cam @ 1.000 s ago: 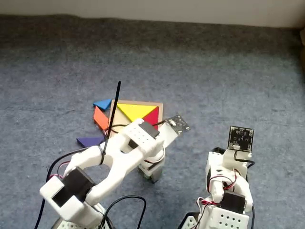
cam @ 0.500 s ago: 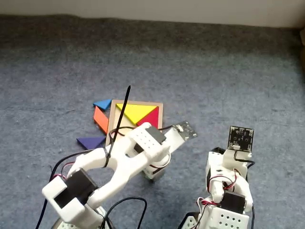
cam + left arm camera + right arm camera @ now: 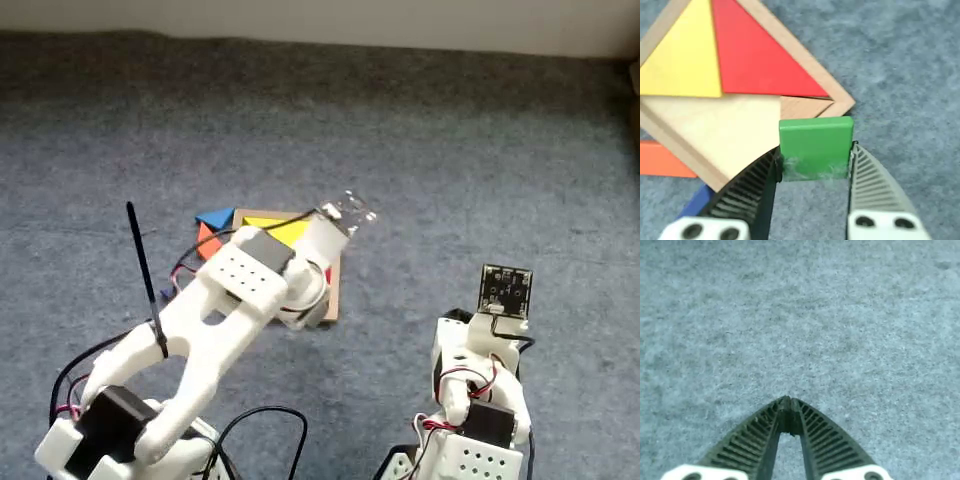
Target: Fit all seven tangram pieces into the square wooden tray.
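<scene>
— Where is the green square piece [image 3: 815, 137] found?
— It is pinched by the left gripper [image 3: 814, 152] at a corner of the square wooden tray [image 3: 841, 104], where the red triangle [image 3: 760, 55] and yellow triangle [image 3: 685, 60] are seated.
— And the right gripper [image 3: 790, 402]?
— It is pressed together over the carpet [image 3: 790, 315].

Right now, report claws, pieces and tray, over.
Left claw shut on green piece, at tray corner. Right claw shut, empty, over carpet. Yellow piece, red piece in tray. No obstruction seen.
</scene>
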Robot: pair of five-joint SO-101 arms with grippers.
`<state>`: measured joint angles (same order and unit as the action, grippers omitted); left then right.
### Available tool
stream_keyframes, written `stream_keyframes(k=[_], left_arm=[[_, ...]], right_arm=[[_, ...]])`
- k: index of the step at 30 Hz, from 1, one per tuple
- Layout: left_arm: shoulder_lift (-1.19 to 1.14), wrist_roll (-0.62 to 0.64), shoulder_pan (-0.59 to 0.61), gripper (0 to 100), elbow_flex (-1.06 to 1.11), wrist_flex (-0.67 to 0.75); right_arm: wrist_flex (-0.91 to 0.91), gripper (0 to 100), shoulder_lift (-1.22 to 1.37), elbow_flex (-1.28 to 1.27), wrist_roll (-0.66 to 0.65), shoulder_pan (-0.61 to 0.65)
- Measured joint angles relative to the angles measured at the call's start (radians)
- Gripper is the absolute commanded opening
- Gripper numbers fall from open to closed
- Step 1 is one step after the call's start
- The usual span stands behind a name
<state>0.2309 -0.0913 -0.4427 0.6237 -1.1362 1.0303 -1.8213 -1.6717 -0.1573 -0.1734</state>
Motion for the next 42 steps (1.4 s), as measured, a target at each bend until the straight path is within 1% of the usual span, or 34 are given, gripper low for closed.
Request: stream_keyframes(k=[4,10,13,18,25,35,38,42], left_arm=[[0.0,-0.025,0.104,4,0.0,0.037],[0.0,-0.034,0.173,4,0.0,0.083],[0.0,-0.043,0.18,9,0.005,0.106],[0.0,-0.121,0.173,15,0.086,0.181],[0.0,-0.132,0.173,21,0.101,0.207],[0.018,-0.132,0.173,21,0.101,0.207],[0.046,-0.071,0.176,21,0.084,0.207],[0.061,0.031,0.233,21,-0.005,0.207]], right_arm=[[0.0,0.6,0.0,0.0,0.0,0.0],[0.0,0.6,0.0,0.0,0.0,0.0],[0.0,0.6,0.0,0.0,0.0,0.0],[0.0,0.6,0.0,0.0,0.0,0.0],[0.0,0.6,0.0,0.0,0.0,0.0],[0.0,0.6,0.0,0.0,0.0,0.0],[0.0,0.6,0.0,0.0,0.0,0.0],[0.0,0.6,0.0,0.0,0.0,0.0]])
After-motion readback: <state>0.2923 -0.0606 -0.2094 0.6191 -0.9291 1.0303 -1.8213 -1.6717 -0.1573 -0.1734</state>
